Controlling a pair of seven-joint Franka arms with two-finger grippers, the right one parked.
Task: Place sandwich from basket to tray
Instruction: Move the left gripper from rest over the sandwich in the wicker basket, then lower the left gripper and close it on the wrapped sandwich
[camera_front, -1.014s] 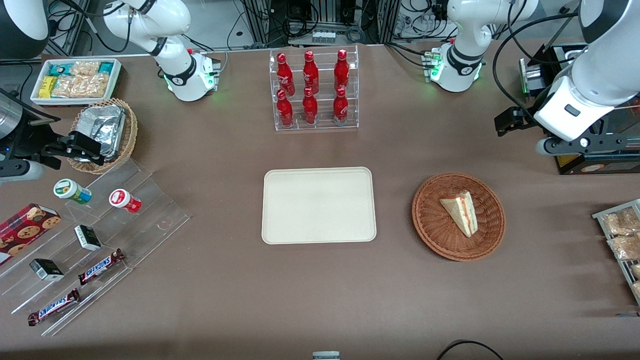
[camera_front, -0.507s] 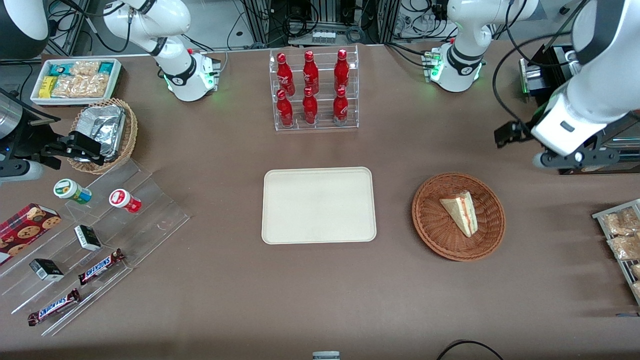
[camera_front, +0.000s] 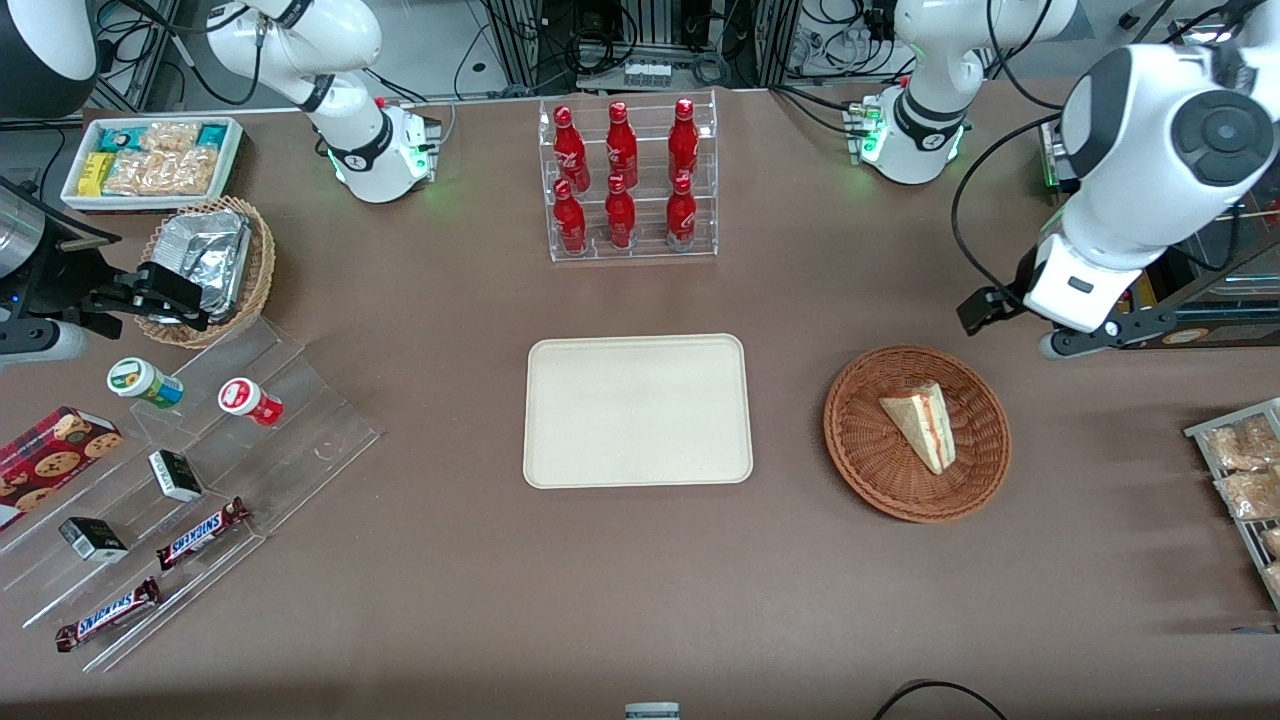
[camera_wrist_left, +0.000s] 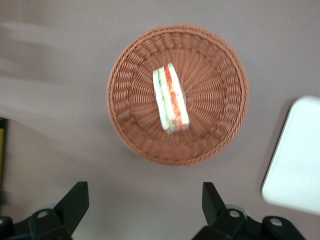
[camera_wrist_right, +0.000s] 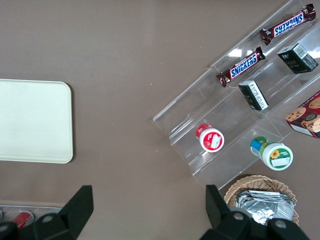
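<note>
The sandwich (camera_front: 920, 425) (camera_wrist_left: 171, 97), a pale bread wedge with red and green filling, lies in the wide reddish-brown basket (camera_front: 870, 450) (camera_wrist_left: 215, 75). The cream-white tray (camera_front: 638, 410) (camera_wrist_left: 297, 155) sits beside the basket, toward the parked arm's end, with nothing on it. My gripper (camera_front: 985, 308) (camera_wrist_left: 143, 192) hangs above bare table just outside the basket's rim, farther from the front camera than the basket. It is open wide and holds nothing.
A clear rack of red bottles (camera_front: 625, 180) stands farther back than the tray. Black equipment (camera_front: 1180, 320) and a wire rack of snack bags (camera_front: 1245, 480) sit at the working arm's end. Acrylic steps with candy bars (camera_front: 200, 470) and a tan basket of foil packs (camera_front: 205, 265) lie toward the parked arm's end.
The working arm has moved its gripper almost straight down, bringing it lower in the front view and close to the basket's rim. Sandwich, basket and tray have not moved.
</note>
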